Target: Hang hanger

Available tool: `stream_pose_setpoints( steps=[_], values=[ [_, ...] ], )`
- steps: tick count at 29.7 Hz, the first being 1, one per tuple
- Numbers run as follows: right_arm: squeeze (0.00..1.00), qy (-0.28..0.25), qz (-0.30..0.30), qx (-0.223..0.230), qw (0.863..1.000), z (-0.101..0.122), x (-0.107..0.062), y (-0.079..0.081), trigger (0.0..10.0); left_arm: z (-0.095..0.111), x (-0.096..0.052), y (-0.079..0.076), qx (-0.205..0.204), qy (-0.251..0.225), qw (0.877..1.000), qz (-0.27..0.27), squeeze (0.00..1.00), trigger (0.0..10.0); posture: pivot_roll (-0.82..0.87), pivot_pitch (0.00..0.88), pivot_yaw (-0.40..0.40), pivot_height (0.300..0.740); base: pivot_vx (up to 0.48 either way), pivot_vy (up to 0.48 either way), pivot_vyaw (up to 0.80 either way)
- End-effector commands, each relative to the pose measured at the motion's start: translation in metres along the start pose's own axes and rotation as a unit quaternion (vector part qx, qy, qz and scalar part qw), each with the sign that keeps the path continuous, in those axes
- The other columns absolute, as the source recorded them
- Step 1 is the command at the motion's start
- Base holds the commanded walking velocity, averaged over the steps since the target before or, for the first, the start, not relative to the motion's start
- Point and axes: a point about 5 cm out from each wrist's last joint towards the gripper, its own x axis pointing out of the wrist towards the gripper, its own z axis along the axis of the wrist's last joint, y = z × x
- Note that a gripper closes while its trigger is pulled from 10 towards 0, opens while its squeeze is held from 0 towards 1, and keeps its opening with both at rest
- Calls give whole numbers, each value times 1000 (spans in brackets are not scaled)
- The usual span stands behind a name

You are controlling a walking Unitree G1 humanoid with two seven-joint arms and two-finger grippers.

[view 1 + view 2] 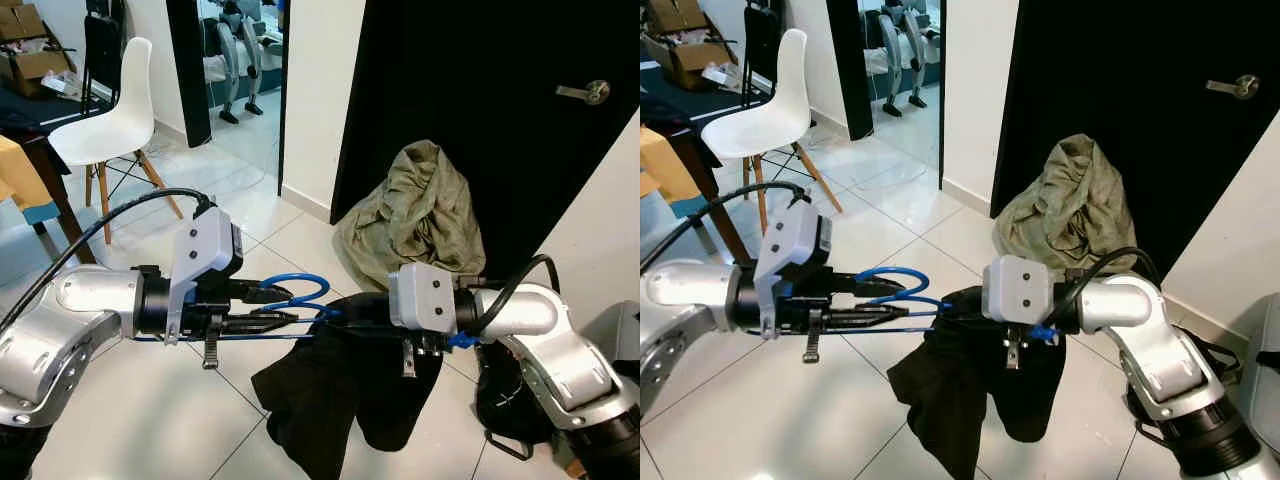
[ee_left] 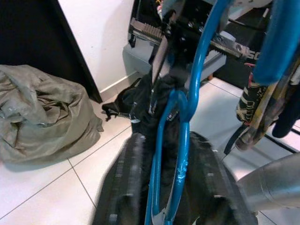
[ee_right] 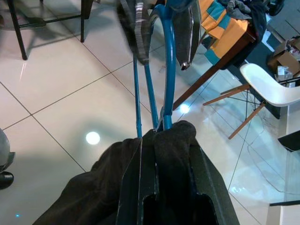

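Nearest the camera, the two silver arms reach inward toward each other at about chest height, with a blue wire hanger held crosswise between them. The left gripper is open at the hook end, its black fingers spread on either side of the blue wire. The right gripper is closed on the other end, pinching the wire together with the black garment that droops from the hanger toward the tiled floor.

The hanger's long axis therefore runs nearly level from one gripper to the other, across the robot's front, and its hook loop curls beside the left gripper, pointing more sideways than up. The left gripper is open around the hook; only the right one holds the hanger, and in my judgement the hanging move depends on that arm turning the hook upright and toward a rail. No rail can be made out ahead.

Farther off, a crumpled olive cloth heap lies on the floor against a black door with a metal lever handle. On the robot's left a white chair stands beside a dark table, well apart from the arms.
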Motion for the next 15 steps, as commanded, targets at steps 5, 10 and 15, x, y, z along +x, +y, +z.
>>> stream_pose_setpoints(
  steps=[5, 10, 15],
  values=[
    [0, -7, -31, -2, 999, 0, -5, -6, 0, -6, -20, 8, -2, 29, 998, 57, 0, 10000, -31, 195, -67, 740, 0, 0, 0],
    [0, 6, -45, 7, 999, -6, -10, -8, 0, -3, -38, 16, -5, 35, 995, 95, 0, 10000, -27, 199, -70, 740, 0, 0, 0],
    [0, 67, -78, 35, 994, -33, -19, -8, 0, 8, -76, 34, 7, 43, 982, 184, 0, 10000, -21, 208, -78, 740, 0, 0, 0]
  ],
)
